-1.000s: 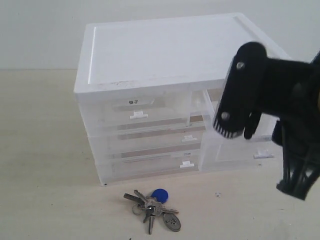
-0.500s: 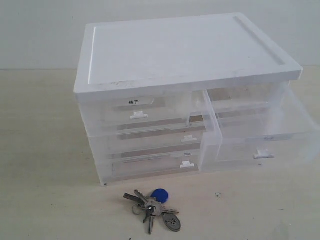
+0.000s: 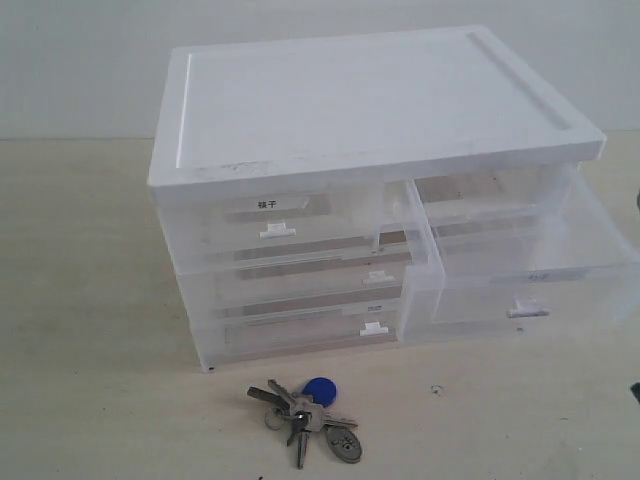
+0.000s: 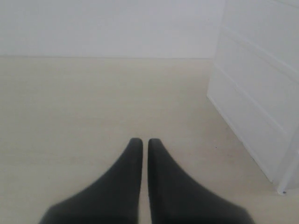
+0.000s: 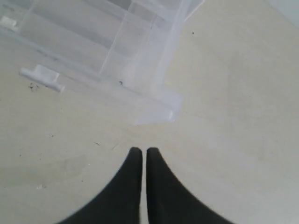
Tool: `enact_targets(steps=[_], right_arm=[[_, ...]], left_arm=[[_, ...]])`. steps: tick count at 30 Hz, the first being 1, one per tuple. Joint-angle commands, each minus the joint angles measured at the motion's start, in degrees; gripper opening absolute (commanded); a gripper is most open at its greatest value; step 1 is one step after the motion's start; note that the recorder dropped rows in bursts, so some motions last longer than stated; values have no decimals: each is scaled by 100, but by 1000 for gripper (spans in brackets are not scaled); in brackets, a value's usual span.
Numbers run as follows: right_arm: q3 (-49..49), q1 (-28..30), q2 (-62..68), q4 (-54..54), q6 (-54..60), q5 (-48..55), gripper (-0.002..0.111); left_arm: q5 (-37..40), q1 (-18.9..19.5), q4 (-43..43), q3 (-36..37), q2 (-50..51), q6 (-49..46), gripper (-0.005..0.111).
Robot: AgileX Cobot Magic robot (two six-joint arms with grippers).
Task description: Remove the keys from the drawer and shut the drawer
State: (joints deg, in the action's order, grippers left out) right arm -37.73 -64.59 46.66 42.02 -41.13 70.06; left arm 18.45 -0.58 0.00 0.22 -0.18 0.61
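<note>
The keys [image 3: 308,413], a grey bunch with a round blue fob and an oval tag, lie on the table in front of the cabinet. The translucent half-width drawer [image 3: 520,268] stands pulled out at the cabinet's upper right, its white tab handle [image 3: 527,309] facing forward; its corner and handle [image 5: 43,77] show in the right wrist view. My right gripper [image 5: 140,150] is shut and empty above bare table beside that drawer's corner. My left gripper [image 4: 141,141] is shut and empty over bare table, left of the cabinet's side [image 4: 254,88]. Neither gripper's fingers show in the exterior view.
The white plastic cabinet [image 3: 350,100] has a half-width drawer with a black-character label [image 3: 266,205] at upper left and full-width drawers [image 3: 300,300] below. A dark sliver of the right arm [image 3: 636,392] shows at the right edge.
The right arm, which filled the right side of the exterior view one second ago, has pulled out of that view. Keys and drawer have not moved.
</note>
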Motion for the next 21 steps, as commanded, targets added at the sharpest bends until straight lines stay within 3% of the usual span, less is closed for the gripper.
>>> enact_targets(steps=[1, 10, 16, 21], right_arm=[[282, 11, 176, -99, -177, -185, 0], [312, 11, 679, 1652, -1134, -229, 0], [312, 11, 905, 1774, -1314, -870, 0], [297, 11, 1061, 2313, -1442, -772, 0]], left_arm=[[-66, 1, 0, -22, 18, -19, 5], [-66, 1, 0, -22, 18, -19, 5], [-66, 1, 0, -22, 18, -19, 5], [-66, 1, 0, -22, 18, -19, 5]])
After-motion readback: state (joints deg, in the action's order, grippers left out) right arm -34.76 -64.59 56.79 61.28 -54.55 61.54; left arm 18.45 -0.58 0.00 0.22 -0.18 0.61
